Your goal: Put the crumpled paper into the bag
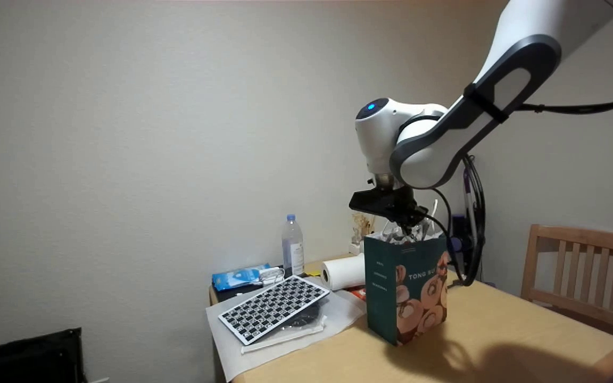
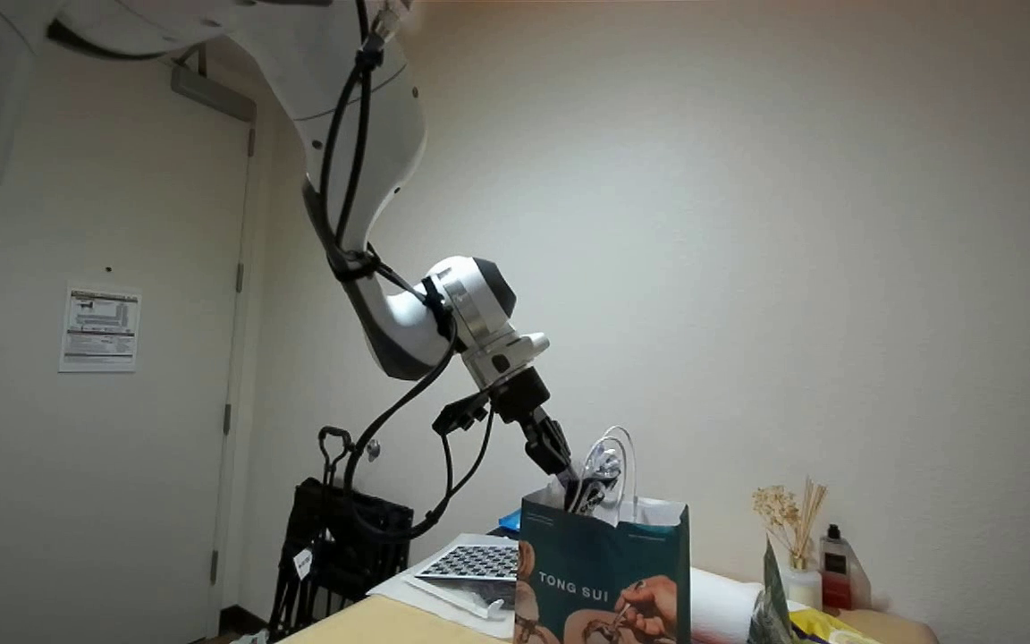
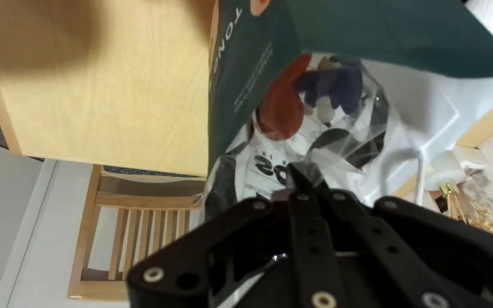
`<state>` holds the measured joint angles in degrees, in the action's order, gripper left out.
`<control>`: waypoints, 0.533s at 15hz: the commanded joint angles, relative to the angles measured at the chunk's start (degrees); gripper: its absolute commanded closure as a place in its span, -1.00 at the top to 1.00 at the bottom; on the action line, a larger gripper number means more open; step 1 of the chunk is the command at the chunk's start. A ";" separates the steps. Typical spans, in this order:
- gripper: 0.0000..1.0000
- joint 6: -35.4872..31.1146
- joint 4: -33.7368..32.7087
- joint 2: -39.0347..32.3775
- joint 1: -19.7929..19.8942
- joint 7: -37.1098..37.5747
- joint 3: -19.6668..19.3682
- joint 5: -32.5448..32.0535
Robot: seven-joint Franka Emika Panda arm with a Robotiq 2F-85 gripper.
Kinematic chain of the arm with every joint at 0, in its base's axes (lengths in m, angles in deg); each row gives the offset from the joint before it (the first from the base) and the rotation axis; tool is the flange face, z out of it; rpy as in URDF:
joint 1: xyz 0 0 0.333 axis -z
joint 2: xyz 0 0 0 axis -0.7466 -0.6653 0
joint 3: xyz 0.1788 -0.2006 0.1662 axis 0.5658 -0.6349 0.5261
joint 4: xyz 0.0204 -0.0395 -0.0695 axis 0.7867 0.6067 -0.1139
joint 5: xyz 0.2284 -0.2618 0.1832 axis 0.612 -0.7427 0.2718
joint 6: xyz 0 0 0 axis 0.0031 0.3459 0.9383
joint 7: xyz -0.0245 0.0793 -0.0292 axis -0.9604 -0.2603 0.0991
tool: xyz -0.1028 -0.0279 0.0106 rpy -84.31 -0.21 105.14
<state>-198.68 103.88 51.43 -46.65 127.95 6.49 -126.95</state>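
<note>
Crumpled paper [image 3: 306, 145], a shiny, partly see-through wrapping with print, sits in the mouth of the upright teal bag [image 1: 406, 290], some of it above the rim. The claw [image 2: 569, 483] reaches down there, its fingers together, clamped on the paper. The bag stands on the table [image 1: 487, 314]; in an exterior view a white roll [image 1: 342, 273] lies left, the chequered board [image 1: 274, 308] farther left.
</note>
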 commanded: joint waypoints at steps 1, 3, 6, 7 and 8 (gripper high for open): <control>-0.45 1.09 -2.34 -2.56 -0.97 -3.22 -0.45 3.09; -0.20 1.30 -3.09 -3.02 -1.42 -2.88 -0.65 2.96; 0.18 1.40 -3.75 -2.67 -1.87 -2.56 -0.84 2.43; 0.29 1.36 -3.82 -2.34 -2.03 -2.28 -0.90 2.06; 0.43 1.32 -3.89 -1.97 -2.17 -2.05 -0.91 1.74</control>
<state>-198.57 100.59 48.45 -47.91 127.52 6.24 -125.69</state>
